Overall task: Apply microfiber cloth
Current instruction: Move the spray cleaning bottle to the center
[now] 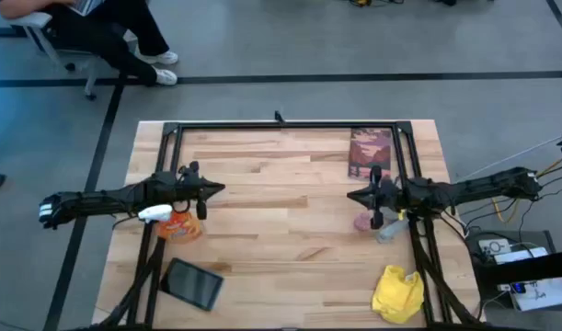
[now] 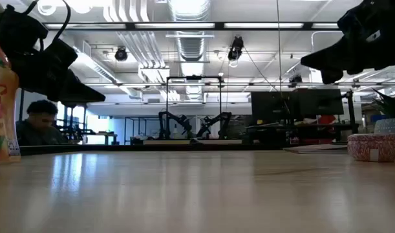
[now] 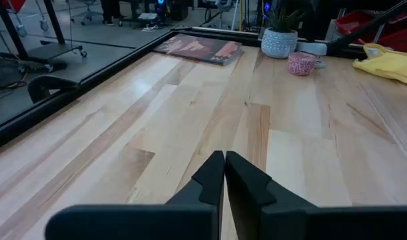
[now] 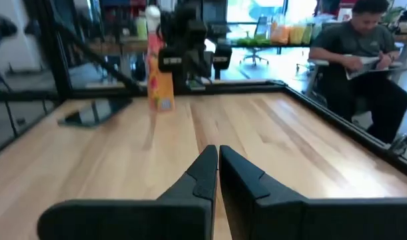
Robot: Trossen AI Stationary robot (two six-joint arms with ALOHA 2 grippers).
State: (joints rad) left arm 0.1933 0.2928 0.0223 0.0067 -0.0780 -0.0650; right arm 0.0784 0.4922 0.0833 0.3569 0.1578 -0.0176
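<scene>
The pale wooden worktop (image 1: 290,230) is carrying a crumpled bright yellow microfiber cloth (image 1: 397,292), which is lying loose near the worktop's right front corner, well apart from the flat black tablet (image 1: 192,283) at the left front. The right hand (image 1: 352,196) is hovering over the boards with its fingers pressed together and holding nothing, and it is by my judgement much the nearer arm, the cloth sitting toward the front edge and outward from it. The left hand (image 1: 220,189), likewise closed and empty, is waiting above the orange spray bottle with white trigger (image 1: 175,221), far across from the cloth.

overhead, table-level, two wrist views, shared table (image 1: 290,184)
</scene>
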